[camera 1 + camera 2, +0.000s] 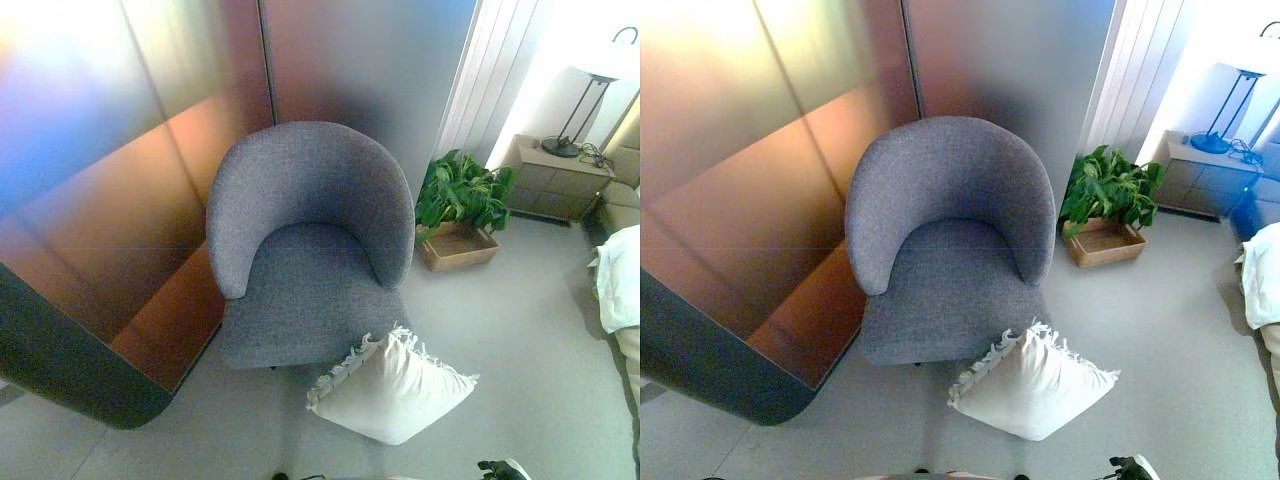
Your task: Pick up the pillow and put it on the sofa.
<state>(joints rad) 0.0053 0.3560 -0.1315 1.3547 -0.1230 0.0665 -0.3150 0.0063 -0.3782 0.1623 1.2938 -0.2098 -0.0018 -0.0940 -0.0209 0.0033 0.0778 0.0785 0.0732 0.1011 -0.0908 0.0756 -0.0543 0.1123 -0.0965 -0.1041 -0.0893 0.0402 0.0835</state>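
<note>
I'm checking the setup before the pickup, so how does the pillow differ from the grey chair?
The pillow is white with fringed edges; the grey chair is plain grey fabric. The pillow lies on the floor at the chair's front corner, much smaller than the chair, which stands upright with an empty seat. Both look soft.

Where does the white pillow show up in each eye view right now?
Left eye view: pillow lies on the floor, lower centre-right, against the grey armchair's front right corner.
Right eye view: pillow in almost the same spot, lower centre-right.
Shared landmark: the potted plant right of the armchair.
</note>
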